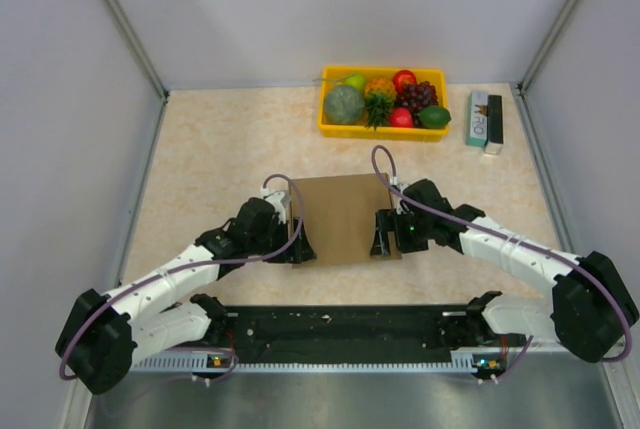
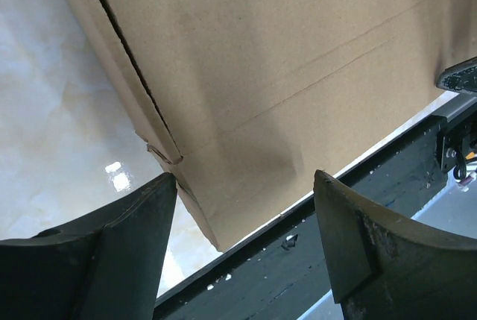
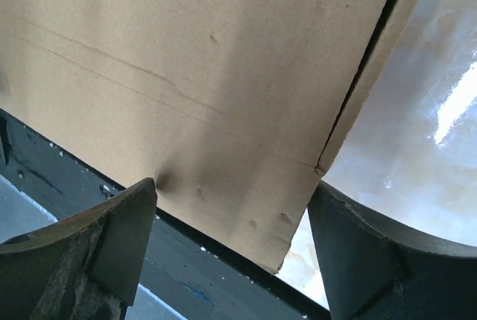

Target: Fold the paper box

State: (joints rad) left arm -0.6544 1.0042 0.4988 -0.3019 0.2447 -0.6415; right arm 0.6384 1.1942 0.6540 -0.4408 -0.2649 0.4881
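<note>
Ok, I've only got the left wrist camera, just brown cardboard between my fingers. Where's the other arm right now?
Observer: The right gripper is at the near right corner of the paper box, jaws open. It mirrors the left gripper at the near left corner.
Operator: And what's beyond the box?
Observer: A yellow fruit tray sits by the far wall, well apart from the box.
Operator: Anything else on the table?
Observer: A small green, white and black carton lies just to the right of that tray.
</note>
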